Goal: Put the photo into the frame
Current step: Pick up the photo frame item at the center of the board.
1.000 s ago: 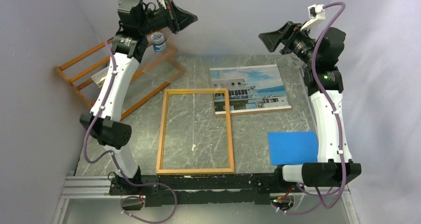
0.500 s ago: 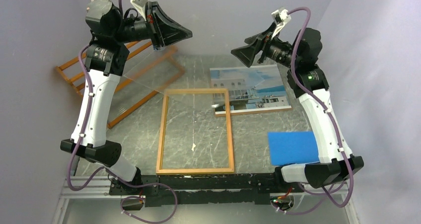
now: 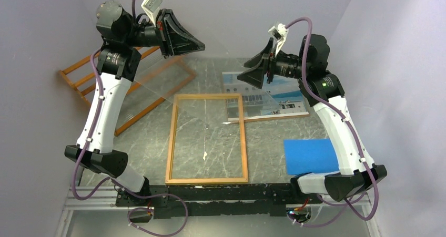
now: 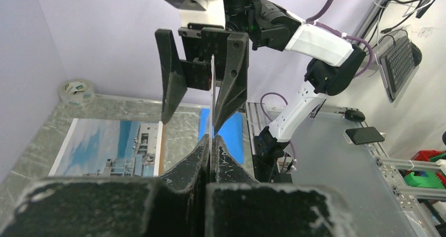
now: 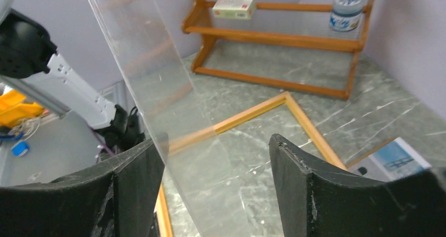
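**While pane hangs aloft, photo and frame lie flat**

As the top view shows, frame (image 3: 243,142) lies mid-table, plain wood showing. Its far right corner overlaps the near left corner of photo (image 3: 286,98), a face-up print of white building, sky and sea. Left gripper (image 3: 201,46) is clamped on clear pane (image 3: 210,84), which is tilted above the table. Right gripper (image 3: 243,73) stands wide at the pane's other side. Table (image 3: 147,153) is grey marbled and the walls are lilac. Rack (image 3: 84,74) sits far left and blue sheet (image 3: 310,155) near right, both apart from the frame.

Left wrist: fingers (image 4: 223,153) pinch the pane edge-on, and the right gripper's fingers stand either side of it. Tape roll (image 4: 76,92) sits by the wall.

Right wrist: pane passes between spread fingers (image 5: 294,168); contact cannot be told. Frame rail and photo corner show below.
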Controlling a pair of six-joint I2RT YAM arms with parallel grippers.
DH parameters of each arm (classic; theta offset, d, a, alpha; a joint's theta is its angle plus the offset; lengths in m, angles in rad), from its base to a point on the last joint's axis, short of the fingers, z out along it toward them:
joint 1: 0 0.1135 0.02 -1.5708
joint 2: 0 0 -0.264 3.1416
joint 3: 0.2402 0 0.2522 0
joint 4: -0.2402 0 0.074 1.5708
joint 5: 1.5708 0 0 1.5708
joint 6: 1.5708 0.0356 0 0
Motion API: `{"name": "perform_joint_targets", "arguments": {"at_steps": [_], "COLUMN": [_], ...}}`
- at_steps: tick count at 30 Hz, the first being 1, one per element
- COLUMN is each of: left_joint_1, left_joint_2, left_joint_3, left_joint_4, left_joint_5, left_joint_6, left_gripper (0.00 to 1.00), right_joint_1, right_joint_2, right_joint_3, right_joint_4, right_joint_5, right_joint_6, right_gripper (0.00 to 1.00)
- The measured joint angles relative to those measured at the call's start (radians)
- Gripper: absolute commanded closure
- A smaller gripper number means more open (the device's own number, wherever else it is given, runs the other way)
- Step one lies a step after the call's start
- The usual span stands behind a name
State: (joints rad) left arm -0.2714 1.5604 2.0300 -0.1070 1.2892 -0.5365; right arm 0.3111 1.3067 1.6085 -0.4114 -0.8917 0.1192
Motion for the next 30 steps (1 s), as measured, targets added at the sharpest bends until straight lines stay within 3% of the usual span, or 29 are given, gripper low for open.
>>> {"name": "perform_joint_targets", "arguments": {"at_steps": [7, 15, 18, 19, 20, 21, 22, 25, 27, 30], "left_joint_1": [0.000, 0.000, 0.000, 0.000, 0.000, 0.000, 0.000, 0.002, 0.002, 0.002], "left_joint_2": [0.002, 0.008, 0.008, 0.008, 0.008, 0.008, 0.008, 0.008, 0.006, -0.010], "left_joint_3": [0.001, 0.001, 0.001, 0.001, 0.001, 0.001, 0.002, 0.003, 0.003, -0.020], "left_joint_4": [0.018, 0.019, 0.018, 0.016, 0.006, -0.009, -0.034, -0.130, -0.201, -0.291], "left_joint_5": [0.008, 0.007, 0.004, 0.004, -0.002, -0.006, -0.021, -0.084, -0.144, -0.249], "left_joint_6": [-0.007, -0.018, -0.026, -0.025, -0.021, -0.011, 0.006, 0.078, 0.132, 0.216], "left_gripper": [0.97, 0.97, 0.97, 0.98, 0.92, 0.78, 0.56, 0.20, 0.07, 0.06], "right_joint_1": [0.000, 0.006, 0.022, 0.024, 0.028, 0.031, 0.032, 0.035, 0.036, 0.037], "right_joint_2": [0.015, 0.011, 0.011, 0.011, 0.011, 0.009, 0.007, -0.008, -0.022, -0.049], "right_joint_3": [0.043, 0.034, 0.030, 0.029, 0.024, 0.018, 0.011, -0.021, -0.050, -0.103], "right_joint_4": [-0.195, -0.235, -0.231, -0.230, -0.224, -0.217, -0.213, -0.206, -0.199, -0.175], "right_joint_5": [-0.082, -0.113, -0.113, -0.113, -0.113, -0.113, -0.114, -0.113, -0.111, -0.102], "right_joint_6": [-0.060, -0.056, -0.045, -0.046, -0.040, -0.038, -0.037, -0.024, -0.013, 0.012], "right_gripper": [0.57, 0.65, 0.81, 0.92, 1.00, 1.00, 1.00, 1.00, 1.00, 1.00]}}
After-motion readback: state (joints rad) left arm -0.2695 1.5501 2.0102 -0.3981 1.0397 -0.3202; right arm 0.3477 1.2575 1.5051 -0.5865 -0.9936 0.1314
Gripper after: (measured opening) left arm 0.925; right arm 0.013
